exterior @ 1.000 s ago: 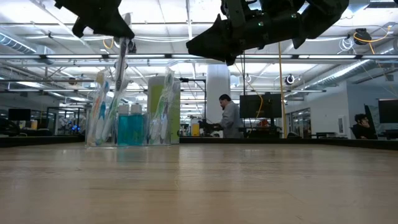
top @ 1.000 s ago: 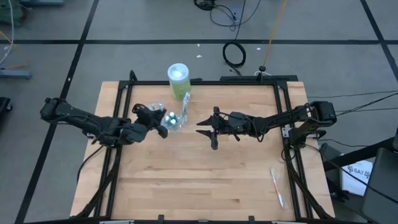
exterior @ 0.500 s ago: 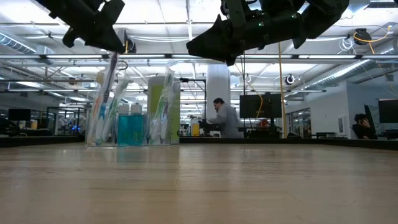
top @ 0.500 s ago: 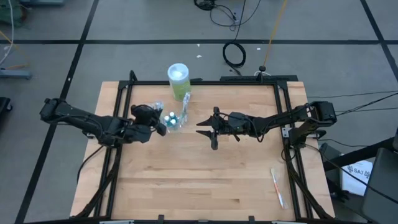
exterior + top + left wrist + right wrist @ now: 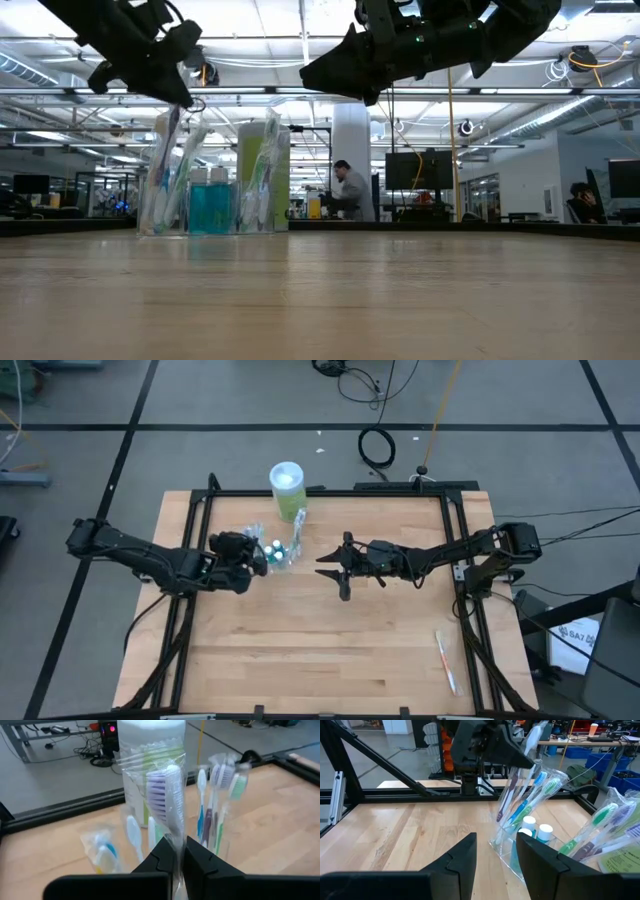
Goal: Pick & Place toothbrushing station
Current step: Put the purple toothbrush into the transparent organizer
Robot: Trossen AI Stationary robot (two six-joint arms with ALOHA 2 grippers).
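While your left claw [image 5: 179,854] has drifted leftward, pinched shut on a wrapped toothbrush [image 5: 166,795] above the clear station [image 5: 280,550] at the counter's [image 5: 330,650] far-left, insertion looks unfinished; right claw [image 5: 338,570] waits mid-counter, parted, empty.

L arm reaches in low from L side, left hand [image 5: 243,552] w/ fingers pinched together, raised off counter. R arm stretched in from R side, right hand [image 5: 335,568] hangs mid-counter, fingers [image 5: 458,861] spread apart, nothing held.

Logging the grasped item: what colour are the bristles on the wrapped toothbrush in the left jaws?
Pale purple and white bristles on the toothbrush, clearest in the left wrist view.
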